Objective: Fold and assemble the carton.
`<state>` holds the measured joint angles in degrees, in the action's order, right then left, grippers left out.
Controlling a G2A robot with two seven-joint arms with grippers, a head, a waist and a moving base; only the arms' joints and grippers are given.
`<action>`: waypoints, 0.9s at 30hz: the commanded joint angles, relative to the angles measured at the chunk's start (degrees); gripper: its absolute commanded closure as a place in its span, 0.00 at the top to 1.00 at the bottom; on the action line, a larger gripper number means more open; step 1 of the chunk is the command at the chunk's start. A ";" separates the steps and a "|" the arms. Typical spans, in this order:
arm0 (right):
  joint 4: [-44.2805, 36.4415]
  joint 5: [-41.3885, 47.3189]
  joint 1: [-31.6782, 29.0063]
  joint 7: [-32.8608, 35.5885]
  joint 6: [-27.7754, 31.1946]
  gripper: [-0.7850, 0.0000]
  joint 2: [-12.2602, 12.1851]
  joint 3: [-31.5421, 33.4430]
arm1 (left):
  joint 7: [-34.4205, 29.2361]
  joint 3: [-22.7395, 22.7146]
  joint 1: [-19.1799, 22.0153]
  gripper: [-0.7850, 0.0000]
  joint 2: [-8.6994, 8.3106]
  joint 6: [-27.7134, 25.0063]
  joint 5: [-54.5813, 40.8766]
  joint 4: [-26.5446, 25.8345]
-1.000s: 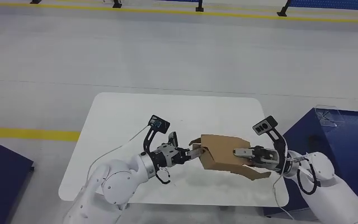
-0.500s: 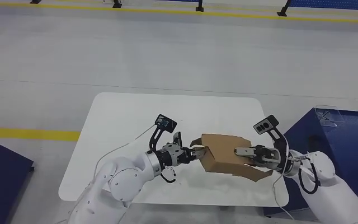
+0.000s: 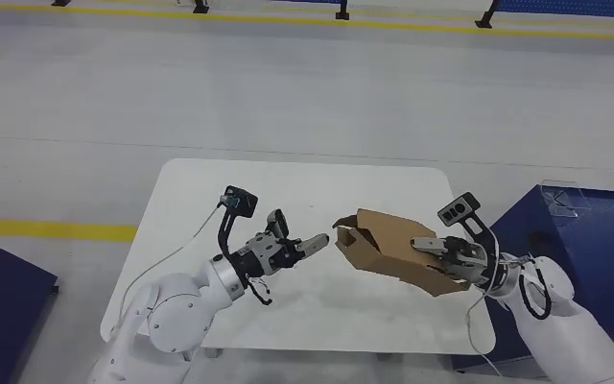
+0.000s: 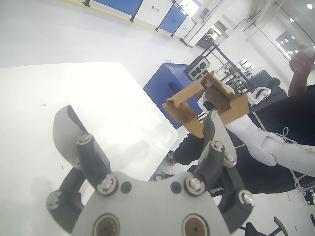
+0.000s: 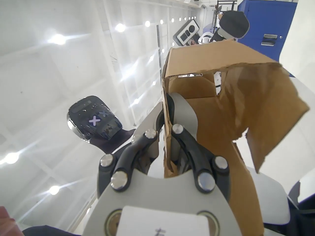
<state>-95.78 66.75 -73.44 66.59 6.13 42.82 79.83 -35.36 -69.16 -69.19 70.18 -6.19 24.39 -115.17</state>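
A brown cardboard carton point(image 3: 389, 251), partly unfolded with loose flaps, is held tilted above the right half of the white table point(image 3: 211, 192). My right gripper point(image 3: 425, 244) is shut on one wall of the carton point(image 5: 221, 114), one finger inside and one outside. My left gripper point(image 3: 317, 242) is open and holds nothing, a short way to the carton's left with a clear gap between them. In the left wrist view the open fingers point(image 4: 69, 116) hang over the table, and the carton point(image 4: 204, 106) is farther off beyond the table edge.
A blue cabinet point(image 3: 552, 226) stands off the table's right side. The table's right edge point(image 3: 470, 278) lies under my right gripper's wrist. A blue box point(image 3: 19, 288) is at the left on the floor. A person in dark clothes point(image 4: 283, 114) sits behind the right arm.
My left gripper drew back to the left. My right gripper lifted and tilted the carton, turning its open end up.
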 commanded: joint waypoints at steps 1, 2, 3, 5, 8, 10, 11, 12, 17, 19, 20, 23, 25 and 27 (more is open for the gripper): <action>0.08 -0.64 -0.02 -1.20 3.03 0.00 0.25 0.90 | -0.49 -1.70 -1.09 1.00 -0.29 -1.65 -1.13 -0.87; -0.12 -0.87 -0.11 -1.60 4.39 0.00 0.37 1.27 | -0.40 -1.94 -1.26 1.00 -0.33 -2.09 -1.12 -1.06; -0.40 -1.22 -0.30 -2.00 5.65 0.00 0.49 1.58 | -0.40 -1.94 -1.26 1.00 -0.33 -2.09 -1.12 -1.06; -0.87 -1.58 -0.67 -2.25 6.25 0.00 0.62 1.71 | -0.40 -1.94 -1.26 1.00 -0.33 -2.09 -1.12 -1.06; -0.87 -1.58 -0.67 -2.25 6.25 0.00 0.62 1.71 | -0.40 -1.94 -1.26 1.00 -0.33 -2.09 -1.12 -1.06; -1.76 -2.96 -0.82 -3.45 6.53 0.00 0.72 1.67 | 0.05 -1.57 -1.64 1.00 -0.17 -0.64 -4.65 -0.71; -2.38 -4.22 -1.02 -4.18 6.94 0.00 0.80 1.63 | -0.14 -1.49 -1.28 1.00 -0.12 0.12 -5.75 -0.73; -2.94 -5.30 -1.24 -4.71 7.34 0.00 0.89 1.56 | -0.65 -1.25 -0.87 1.00 -0.08 0.75 -6.38 -0.69; -4.75 -8.08 -2.36 -5.48 9.02 0.00 1.33 1.60 | -2.57 0.92 1.34 1.00 0.18 5.10 -7.37 -0.23; -5.06 -8.26 -2.84 -5.46 9.06 0.00 1.50 1.66 | -4.08 2.40 2.55 1.00 0.27 6.75 -6.33 0.46; -5.12 -8.26 -3.00 -5.43 9.01 0.00 1.58 1.75 | -4.38 3.13 3.17 1.00 0.33 7.78 -5.49 0.95; -5.14 -8.29 -3.45 -5.24 9.15 0.00 1.82 2.02 | -5.43 5.46 4.77 1.00 0.65 8.65 -5.97 2.15; -5.08 -8.48 -3.80 -5.26 9.30 0.00 1.98 2.13 | -5.69 6.65 5.65 1.00 0.79 8.37 -5.54 2.52; -5.12 -8.70 -4.09 -5.23 9.44 0.00 2.15 2.18 | -5.57 7.65 6.03 1.00 0.91 8.48 -5.07 2.69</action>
<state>-100.87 58.17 -77.38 61.35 15.50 44.88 81.99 -41.03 -62.10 -63.34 71.02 2.21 18.96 -112.54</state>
